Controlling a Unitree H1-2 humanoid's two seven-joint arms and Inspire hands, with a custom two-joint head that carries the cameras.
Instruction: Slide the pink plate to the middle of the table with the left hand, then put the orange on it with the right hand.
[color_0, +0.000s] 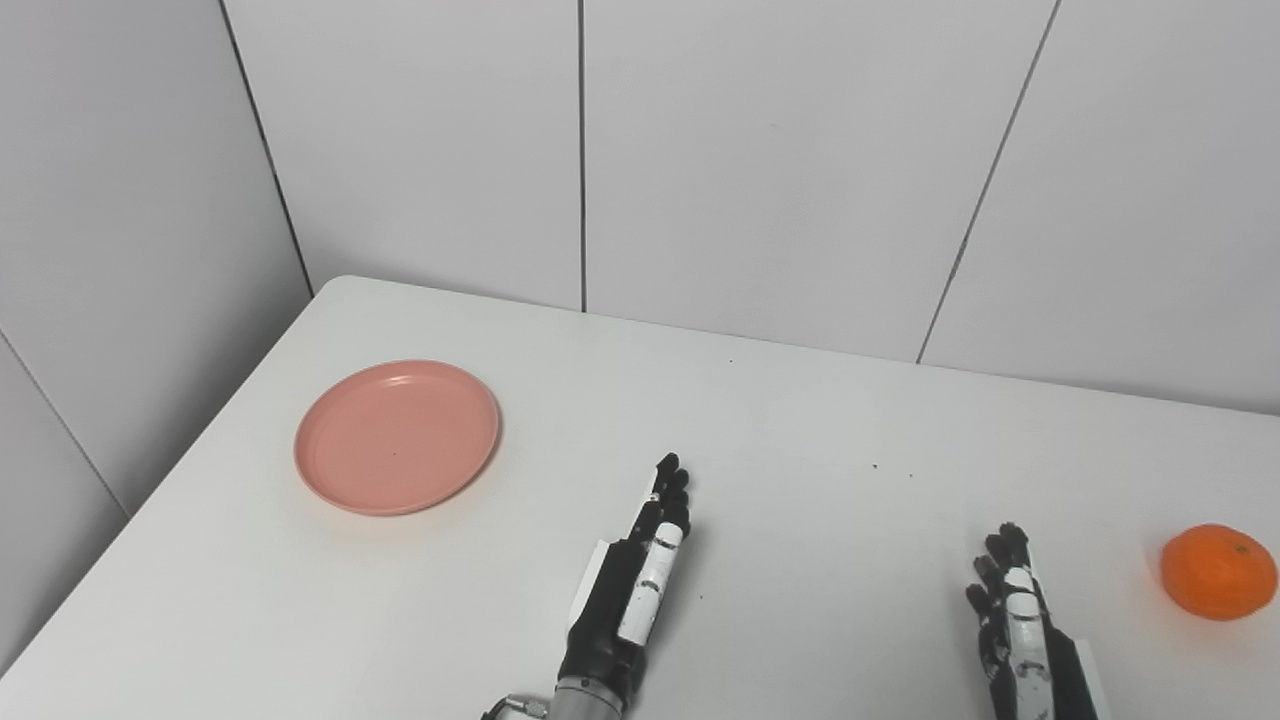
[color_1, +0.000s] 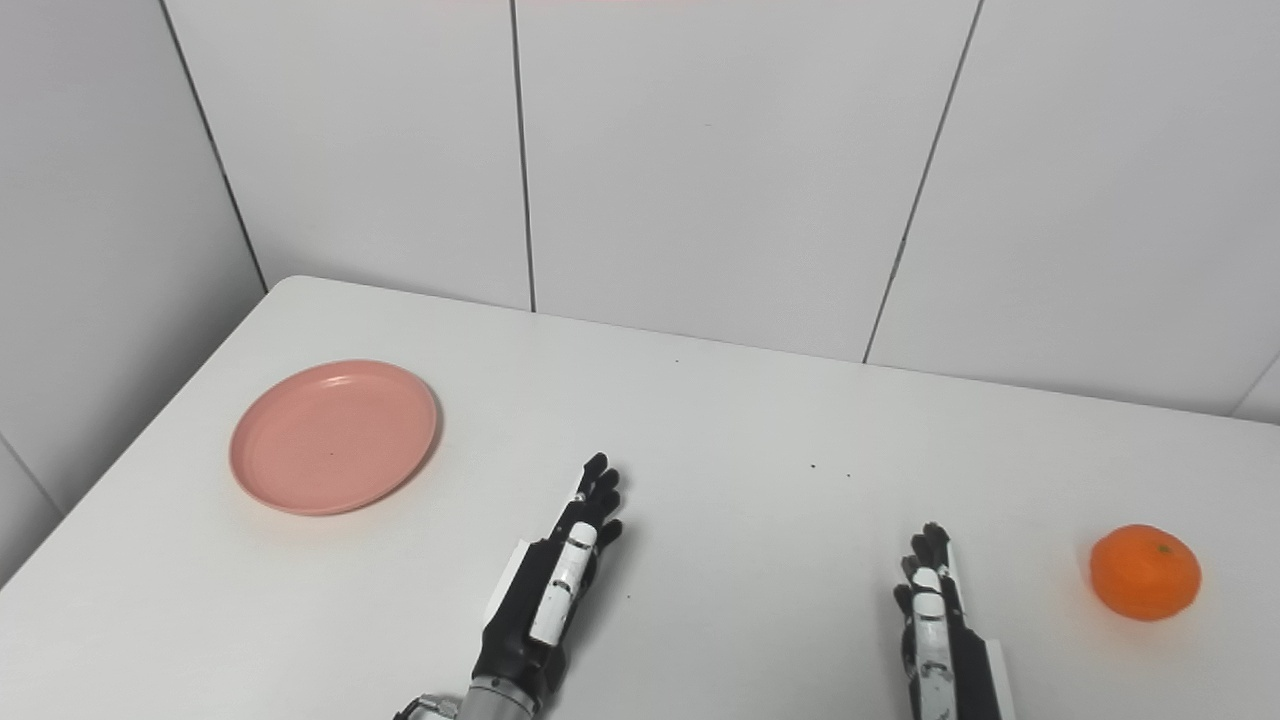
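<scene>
A white table (color_0: 800, 480) fills the lower part of both views, with pale wall panels (color_0: 780, 160) rising behind its far edge and along its left side. The pink plate (color_0: 397, 436) lies flat on the left part of the table, toward the far side, with nothing on it and nothing touching it. The orange (color_0: 1218, 571) sits on the far right of the table, near the right edge of the view, resting on the bare surface by itself. The left hand (color_0: 640, 570) reaches in from the near edge around the middle of the table, its fingers (color_0: 668, 495) stretched out straight and held close together, pointing away toward the far side and a little to the right; it grasps nothing and stands well apart from the plate, which lies to its left and farther away. The right hand (color_1: 935, 620) comes in from the near edge on the right, fingers likewise extended and pointing away, empty and released, with the orange to its right and clearly apart from it. A few small dark specks (color_0: 878, 467) dot the table between the two hands, farther away.
</scene>
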